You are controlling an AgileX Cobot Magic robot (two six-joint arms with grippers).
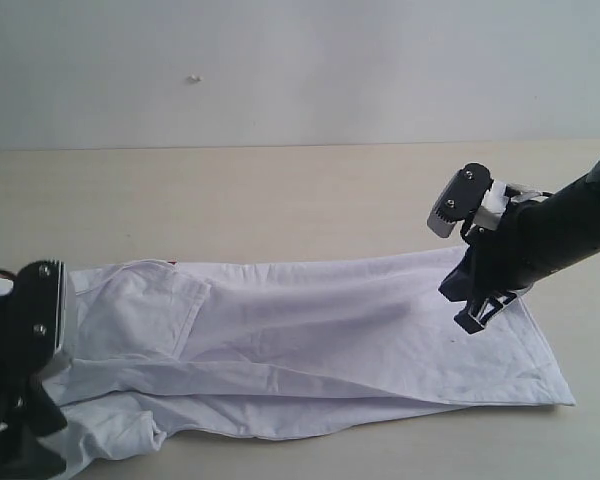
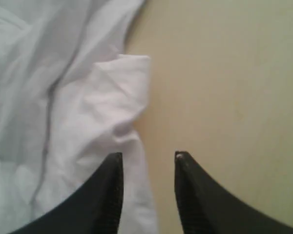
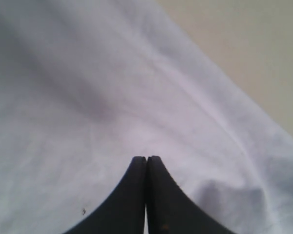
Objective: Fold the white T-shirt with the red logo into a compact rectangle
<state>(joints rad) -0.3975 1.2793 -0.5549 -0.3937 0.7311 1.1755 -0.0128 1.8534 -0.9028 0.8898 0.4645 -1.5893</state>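
The white T-shirt lies folded lengthwise into a long band across the table, its sleeve end bunched at the left. The red logo is hidden. My left gripper is open over the shirt's crumpled edge; one finger sits over cloth and the other over bare table. In the exterior view the left gripper is low at the front left corner. My right gripper is shut with nothing between its fingers, just above smooth cloth near the shirt's right end, where the exterior view shows the right gripper.
The tan table stretches behind the shirt to a white wall. The shirt's right hem ends near the front right, with bare table beyond it. The black right arm reaches in from the right edge.
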